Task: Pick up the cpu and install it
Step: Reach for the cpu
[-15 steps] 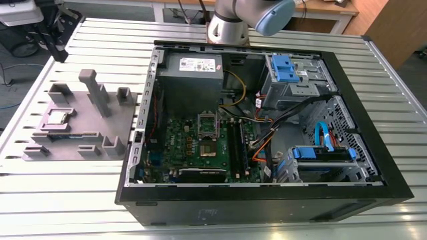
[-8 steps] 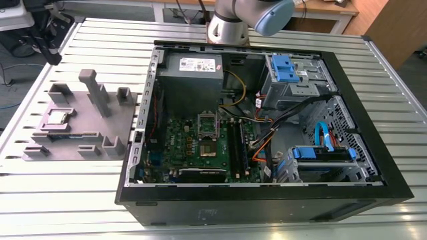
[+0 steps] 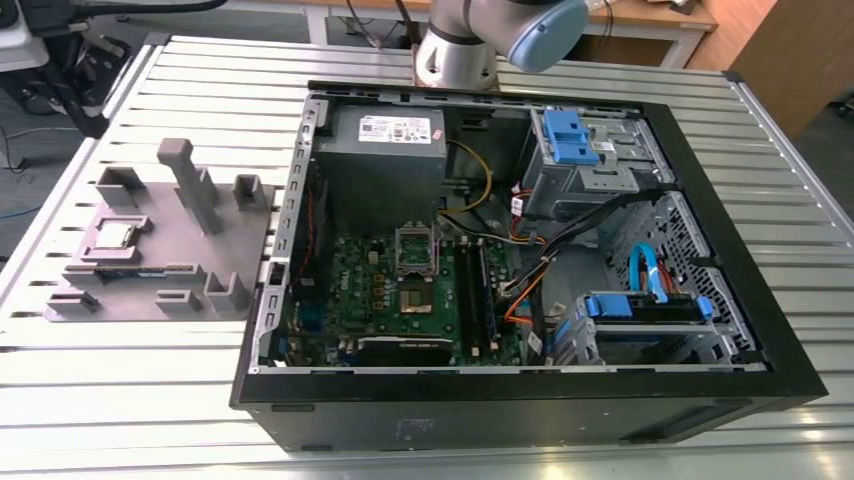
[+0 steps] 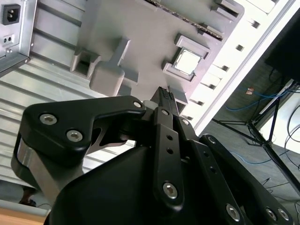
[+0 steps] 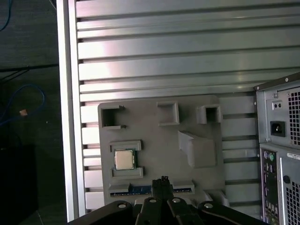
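- The cpu [image 5: 124,160] lies flat, metal top up, in a square walled pocket of a grey fixture plate [image 5: 154,140] on the slatted metal table [image 5: 164,56]. Nothing holds it.
- In both wrist views the gripper [image 5: 160,182] hovers above the plate, fingertips pressed together on nothing, near the cpu but clear of it.
- The first wrist view adds a memory stick [image 5: 138,189] slotted at the plate's edge, and the rear panel of the computer case [image 5: 279,154] beside the plate.
- The exterior view looks into the open case, where a silver-framed socket [image 3: 416,252] sits on the green motherboard [image 3: 400,305], well apart from the cpu. The plate lies to the exterior view's left of the case, and the arm [image 3: 467,45] rises behind the case.
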`<state>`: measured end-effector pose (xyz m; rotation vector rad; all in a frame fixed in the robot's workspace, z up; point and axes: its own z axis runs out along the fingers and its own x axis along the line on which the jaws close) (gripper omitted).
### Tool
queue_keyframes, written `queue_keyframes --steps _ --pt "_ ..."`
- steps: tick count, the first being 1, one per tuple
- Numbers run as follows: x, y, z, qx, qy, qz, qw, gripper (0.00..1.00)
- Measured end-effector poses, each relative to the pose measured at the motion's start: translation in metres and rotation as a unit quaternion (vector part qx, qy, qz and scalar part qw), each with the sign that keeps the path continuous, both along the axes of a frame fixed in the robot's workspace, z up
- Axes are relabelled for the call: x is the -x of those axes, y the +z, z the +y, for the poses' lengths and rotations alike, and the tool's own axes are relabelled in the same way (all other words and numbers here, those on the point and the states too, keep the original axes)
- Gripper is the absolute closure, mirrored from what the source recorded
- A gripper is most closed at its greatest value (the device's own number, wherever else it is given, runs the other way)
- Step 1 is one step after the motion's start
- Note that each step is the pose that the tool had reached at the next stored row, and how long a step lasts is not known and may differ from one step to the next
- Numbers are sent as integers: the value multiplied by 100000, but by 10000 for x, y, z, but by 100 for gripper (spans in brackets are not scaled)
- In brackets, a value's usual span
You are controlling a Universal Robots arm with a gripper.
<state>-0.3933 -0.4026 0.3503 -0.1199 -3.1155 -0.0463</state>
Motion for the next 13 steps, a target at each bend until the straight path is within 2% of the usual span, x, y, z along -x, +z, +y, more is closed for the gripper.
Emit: queue_keyframes --steps 7,13 --pt "101 -82 -5 224 1 239 99999 89" --pt "111 -87 -4 239 0 237 99999 89"
